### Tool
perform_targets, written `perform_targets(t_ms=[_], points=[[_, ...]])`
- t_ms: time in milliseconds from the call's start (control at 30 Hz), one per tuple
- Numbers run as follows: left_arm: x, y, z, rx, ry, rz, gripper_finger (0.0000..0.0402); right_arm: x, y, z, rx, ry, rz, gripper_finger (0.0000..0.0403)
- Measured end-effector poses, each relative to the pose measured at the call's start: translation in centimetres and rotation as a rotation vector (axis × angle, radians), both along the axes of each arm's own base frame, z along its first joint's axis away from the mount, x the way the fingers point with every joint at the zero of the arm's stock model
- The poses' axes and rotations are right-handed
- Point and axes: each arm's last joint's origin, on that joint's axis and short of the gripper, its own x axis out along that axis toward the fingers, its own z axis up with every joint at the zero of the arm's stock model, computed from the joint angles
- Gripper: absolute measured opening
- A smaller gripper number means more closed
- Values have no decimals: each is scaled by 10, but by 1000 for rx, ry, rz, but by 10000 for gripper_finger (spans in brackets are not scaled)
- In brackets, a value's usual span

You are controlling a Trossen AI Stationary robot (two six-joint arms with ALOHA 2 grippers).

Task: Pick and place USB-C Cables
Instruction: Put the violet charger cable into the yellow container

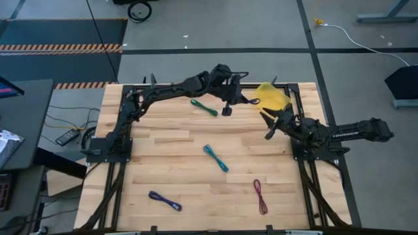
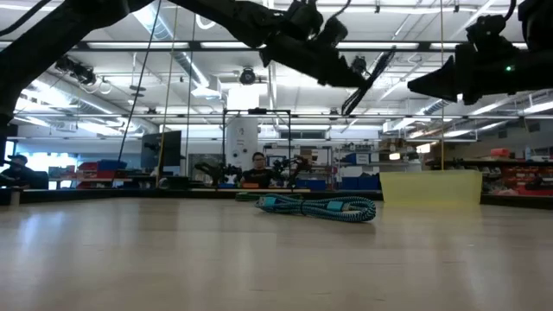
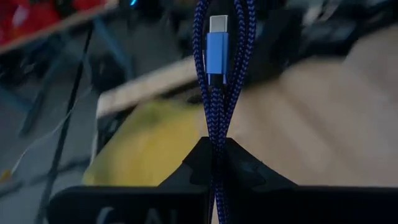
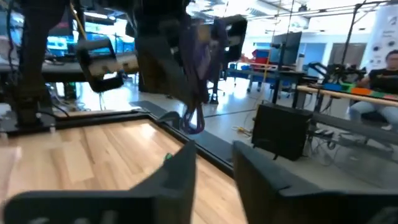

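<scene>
Your left gripper (image 1: 228, 104) is up over the far side of the table (image 1: 163, 150), fingers clamped on a folded violet cable (image 3: 217, 93). In the left wrist view you can see the braided strands pinched right between the two dark fingers (image 3: 186, 171), with the blue plug end sticking out past the tips. From above, a loop of that cable hangs with its tip over the left edge of the yellow bin (image 1: 271, 96) at the far right corner of the table.

Your right gripper (image 1: 268, 126) is parked near that bin too, just on the near side of it, with its fingers spread apart and nothing in them.

The other four cables are lying on the wood:
- green cable (image 1: 204, 108), close to the left gripper, on the far side
- teal cable (image 1: 215, 158), roughly mid-table, and it's the one front and centre in the low view
- dark blue cable (image 1: 164, 200), near the front edge, left of centre
- maroon cable (image 1: 260, 196), near the front, right of centre

They're all well apart from each other.
</scene>
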Motion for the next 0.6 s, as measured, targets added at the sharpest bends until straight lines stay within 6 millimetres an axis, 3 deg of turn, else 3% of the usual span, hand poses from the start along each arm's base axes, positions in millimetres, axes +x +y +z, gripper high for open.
perform_targets(t_ms=[167,300,433,600], points=[[2,-7,4,-111,-36,-84,26,0,-1,3,19,-44,-9,232],[3,-9,3,-147,-21,-79,31,-2,-2,13,10,-159,-20,289],[2,-10,2,-166,-9,-72,25,-1,-3,17,-17,-194,19,312],[4,-9,5,-199,-33,-56,30,4,-5,14,-26,-165,51,304]])
